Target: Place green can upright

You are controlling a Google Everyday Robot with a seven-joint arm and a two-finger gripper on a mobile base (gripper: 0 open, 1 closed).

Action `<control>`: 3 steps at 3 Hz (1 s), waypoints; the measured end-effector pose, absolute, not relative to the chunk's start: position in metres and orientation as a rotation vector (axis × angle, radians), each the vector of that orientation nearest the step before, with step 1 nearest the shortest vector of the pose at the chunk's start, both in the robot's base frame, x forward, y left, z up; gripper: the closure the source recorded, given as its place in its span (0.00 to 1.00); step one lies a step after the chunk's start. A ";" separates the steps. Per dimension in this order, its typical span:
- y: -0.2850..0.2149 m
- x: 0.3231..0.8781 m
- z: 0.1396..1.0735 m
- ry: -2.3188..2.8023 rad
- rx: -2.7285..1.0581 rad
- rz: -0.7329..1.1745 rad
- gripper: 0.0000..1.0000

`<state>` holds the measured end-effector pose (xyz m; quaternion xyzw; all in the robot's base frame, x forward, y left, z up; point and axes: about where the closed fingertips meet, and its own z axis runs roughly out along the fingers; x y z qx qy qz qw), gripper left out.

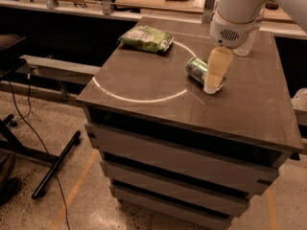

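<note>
The green can (197,68) lay on its side near the middle of the table (144,83), and the gripper (213,84) stood at its right end, open or closed I could not tell; I judged the grasp was in hand, and next it needed a firm hold and a turn upright.

The matt cream plastic gripper (213,85) sits at three o'clock of the glossy metal green can (195,67) on the smooth table (249,110).

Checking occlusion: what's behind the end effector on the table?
The green can, lying on its side; one end shows. The end effector, above the tabletop, covers the other end.
</note>
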<state>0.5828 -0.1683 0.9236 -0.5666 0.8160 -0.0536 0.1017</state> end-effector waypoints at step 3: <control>-0.173 0.639 0.871 2.695 -1.416 -0.247 0.00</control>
